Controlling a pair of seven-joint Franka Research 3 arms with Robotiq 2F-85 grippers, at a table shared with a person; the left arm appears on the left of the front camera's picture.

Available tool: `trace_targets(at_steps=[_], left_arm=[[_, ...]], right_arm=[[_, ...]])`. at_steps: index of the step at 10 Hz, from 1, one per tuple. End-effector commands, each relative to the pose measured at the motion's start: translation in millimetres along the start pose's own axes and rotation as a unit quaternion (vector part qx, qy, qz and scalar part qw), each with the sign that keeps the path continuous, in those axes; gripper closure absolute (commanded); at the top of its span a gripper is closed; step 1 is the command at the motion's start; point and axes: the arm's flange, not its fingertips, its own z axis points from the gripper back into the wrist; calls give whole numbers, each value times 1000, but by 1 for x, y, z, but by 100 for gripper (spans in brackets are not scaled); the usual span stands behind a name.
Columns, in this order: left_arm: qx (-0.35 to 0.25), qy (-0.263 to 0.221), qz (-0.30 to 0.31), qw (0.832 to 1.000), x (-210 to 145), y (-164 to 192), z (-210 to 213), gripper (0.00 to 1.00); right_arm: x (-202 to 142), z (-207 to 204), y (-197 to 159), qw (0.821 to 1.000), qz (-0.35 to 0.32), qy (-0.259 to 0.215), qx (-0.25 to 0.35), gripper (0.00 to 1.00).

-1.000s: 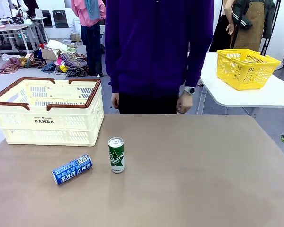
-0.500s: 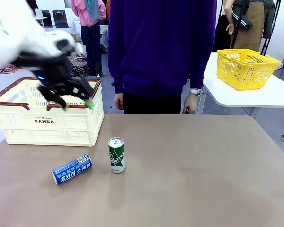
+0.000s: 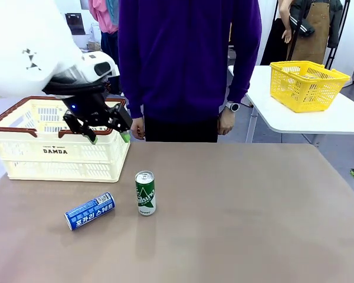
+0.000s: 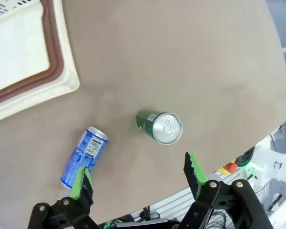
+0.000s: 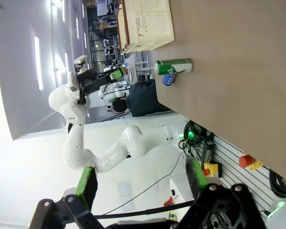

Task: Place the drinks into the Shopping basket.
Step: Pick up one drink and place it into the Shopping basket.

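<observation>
Well, nearest lies the blue can (image 3: 89, 211), on its side on the table (image 3: 253, 206); a finger touching it off-centre would likely set it rolling towards the edge. Just beside it the green can (image 3: 145, 193) stands upright; being slim, it may topple if a pad clips its silver top, and with the two cans so near each other, wide jaws going for one could knock the other. The right gripper (image 5: 142, 179) is spread and empty. Above the table, the left gripper (image 3: 109, 137) hangs released, holding nothing, close to the Shopping basket (image 3: 65, 159); its fingers could catch the brown rim. No can shows inside that basket, though its floor is mostly hidden; beyond, on another table, sits a yellow basket (image 3: 307, 85), whose contents I cannot tell.
</observation>
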Motion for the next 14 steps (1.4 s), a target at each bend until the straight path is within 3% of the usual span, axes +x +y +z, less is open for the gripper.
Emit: trace_targets(at_steps=[1,2,3,6,8,11,12,14], left_arm=[[1,8,-1,1000,-1,-6,-9,0],[51,2,-12,999,-5,-26,-18,0],[36,1,-53,998,-12,-59,-27,0],[74,29,-12,997,-18,-111,-55,0],[112,42,23,993,-15,-116,-81,0],[112,42,59,991,-5,-98,-111,0],[83,59,47,994,-3,-93,-122,0],[93,82,74,989,2,-78,-144,0]], right_arm=[[-1,0,4,1000,-6,-3,8,0],[-1,0,4,1000,-6,-3,8,0],[-1,0,4,1000,-6,-3,8,0],[-1,0,4,1000,-6,-3,8,0],[-1,0,4,1000,-6,-3,8,0],[-1,0,4,1000,-6,-3,8,0],[-1,0,4,1000,-6,-3,8,0],[-1,0,4,1000,-6,-3,8,0]])
